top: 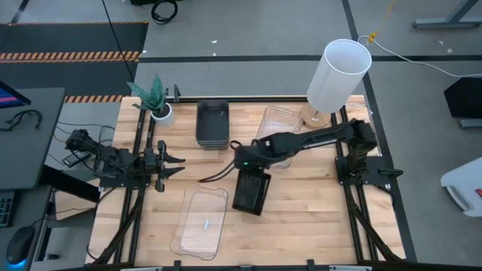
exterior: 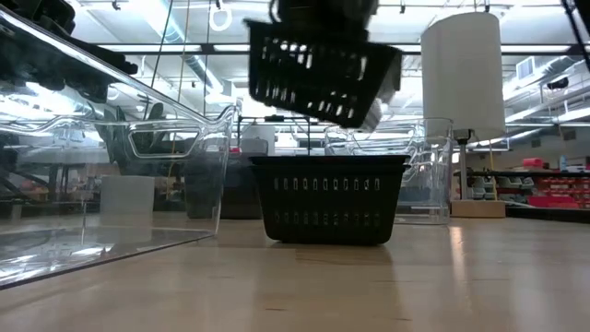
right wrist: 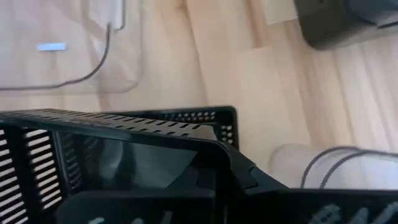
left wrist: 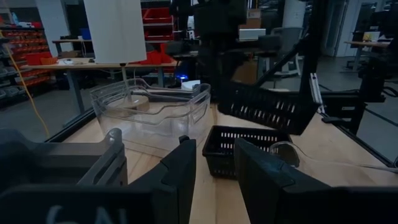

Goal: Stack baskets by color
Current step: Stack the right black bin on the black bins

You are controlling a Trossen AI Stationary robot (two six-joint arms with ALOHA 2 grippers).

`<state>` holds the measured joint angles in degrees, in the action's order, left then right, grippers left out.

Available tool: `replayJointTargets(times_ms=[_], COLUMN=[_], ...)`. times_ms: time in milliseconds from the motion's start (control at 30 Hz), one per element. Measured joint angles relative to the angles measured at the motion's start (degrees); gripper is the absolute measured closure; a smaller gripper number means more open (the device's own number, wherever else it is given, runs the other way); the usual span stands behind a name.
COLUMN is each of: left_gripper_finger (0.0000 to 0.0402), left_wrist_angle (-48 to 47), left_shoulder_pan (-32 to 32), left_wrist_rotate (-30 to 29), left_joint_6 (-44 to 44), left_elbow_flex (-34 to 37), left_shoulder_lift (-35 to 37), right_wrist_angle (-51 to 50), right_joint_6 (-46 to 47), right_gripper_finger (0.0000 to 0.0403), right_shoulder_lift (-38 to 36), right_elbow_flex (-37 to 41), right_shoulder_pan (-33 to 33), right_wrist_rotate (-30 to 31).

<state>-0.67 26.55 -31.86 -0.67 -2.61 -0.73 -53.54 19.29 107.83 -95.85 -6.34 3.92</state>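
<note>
Holding black basket point(exterior: 318, 72) in right fingers point(top: 245, 162) above second black basket point(exterior: 330, 210) | left fingers point(top: 169, 165) part-open, empty

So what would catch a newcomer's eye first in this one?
A black perforated basket hangs tilted in the air, held by the right claw directly over a matching black basket on the table's middle. Next, the tall white cylinder at the far right corner stands out.
</note>
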Motion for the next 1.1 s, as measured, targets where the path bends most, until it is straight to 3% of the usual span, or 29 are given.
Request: replayJointTargets(times_ms=[200,433,800,1100], left_gripper_finger=[0.0285,0.0285,0.0285,0.0285], left_wrist_angle=[0.0,0.0,0.0,0.0], left_shoulder_pan=[0.0,0.0,0.0,0.0], left_wrist_rotate=[0.0,0.0,0.0,0.0], left_joint_6=[0.0,0.0,0.0,0.0], left_elbow_flex=[0.0,0.0,0.0,0.0], left_shoulder_lift=[0.0,0.0,0.0,0.0], right_wrist_angle=[-7.6,-11.4,-11.5,-11.8], right_joint_6=[-1.4,-3.0,-4.5,-3.9], right_gripper_finger=[0.0400,0.0400,0.0397,0.0326], right_shoulder_lift=[7.0,11.0,13.5,14.1], right_elbow_flex=[-8.9,-9.6,-9.5,-9.4], right_shoulder_pan=[0.2,0.6,-0.9,-2.1], right_wrist_rotate=[1.4,0.4,-11.0,-9.6])
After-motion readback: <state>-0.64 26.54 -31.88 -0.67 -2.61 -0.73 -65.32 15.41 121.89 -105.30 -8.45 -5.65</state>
